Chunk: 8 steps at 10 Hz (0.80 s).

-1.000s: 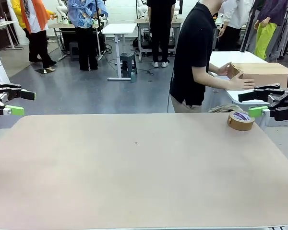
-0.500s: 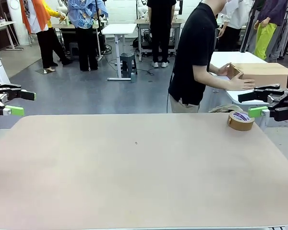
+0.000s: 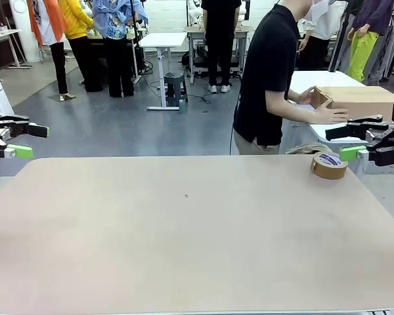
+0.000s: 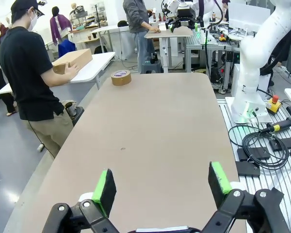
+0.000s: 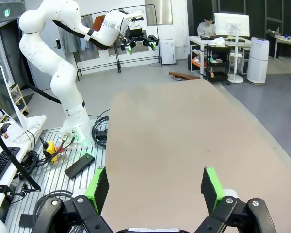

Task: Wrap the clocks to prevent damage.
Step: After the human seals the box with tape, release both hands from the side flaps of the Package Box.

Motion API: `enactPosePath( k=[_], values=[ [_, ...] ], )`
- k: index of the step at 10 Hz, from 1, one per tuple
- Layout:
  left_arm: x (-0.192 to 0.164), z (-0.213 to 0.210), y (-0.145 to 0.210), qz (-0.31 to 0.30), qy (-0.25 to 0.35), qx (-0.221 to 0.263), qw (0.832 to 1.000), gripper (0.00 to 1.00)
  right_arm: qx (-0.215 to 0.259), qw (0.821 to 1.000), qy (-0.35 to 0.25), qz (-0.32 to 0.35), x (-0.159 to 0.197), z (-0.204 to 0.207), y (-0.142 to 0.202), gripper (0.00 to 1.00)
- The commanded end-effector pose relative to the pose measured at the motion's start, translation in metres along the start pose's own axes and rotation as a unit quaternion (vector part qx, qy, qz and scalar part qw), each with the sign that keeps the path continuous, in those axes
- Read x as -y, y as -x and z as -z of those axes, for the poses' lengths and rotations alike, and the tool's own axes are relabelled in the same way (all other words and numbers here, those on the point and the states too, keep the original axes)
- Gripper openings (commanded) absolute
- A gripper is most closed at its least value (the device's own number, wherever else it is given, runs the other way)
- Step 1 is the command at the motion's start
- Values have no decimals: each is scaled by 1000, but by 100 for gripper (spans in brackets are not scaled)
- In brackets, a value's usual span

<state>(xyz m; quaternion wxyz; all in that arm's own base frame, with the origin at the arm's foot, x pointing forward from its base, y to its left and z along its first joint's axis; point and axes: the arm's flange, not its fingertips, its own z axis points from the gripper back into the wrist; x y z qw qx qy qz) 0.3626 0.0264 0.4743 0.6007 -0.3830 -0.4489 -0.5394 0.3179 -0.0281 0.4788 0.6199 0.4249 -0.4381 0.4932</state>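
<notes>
Counter [image 3: 184,230]: tape roll [image 3: 329,165] flat at far right corner, just beside right tool [image 3: 345,141], fingers spread, empty. Left tool [image 3: 29,140] spread, empty, well apart at opposite edge. Person's hands [image 3: 328,115] on cardboard box [image 3: 361,100] beyond.

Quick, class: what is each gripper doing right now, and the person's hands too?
Left gripper: open, holding nothing.
Right gripper: open, holding nothing.
Person's hands: on the cardboard box at the side table.

A robotics lab: white arm [image 5: 63,73] on a metal base, cabled floor, worktables [image 3: 163,39], people standing about.
</notes>
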Motion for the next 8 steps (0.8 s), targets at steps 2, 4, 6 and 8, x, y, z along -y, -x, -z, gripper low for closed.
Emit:
enactPosePath(
  k=[2,4,6,8],
  values=[
    [0,0,0,2,-1,5,1000,100,7,1000,-3,-1,1,0,1,100],
    [0,0,0,2,-1,5,1000,100,7,1000,-3,-1,1,0,1,100],
    [0,0,0,2,-1,5,1000,100,7,1000,-3,-1,1,0,1,100],
    [0,0,0,2,-1,5,1000,100,7,1000,-3,-1,1,0,1,100]
  ],
)
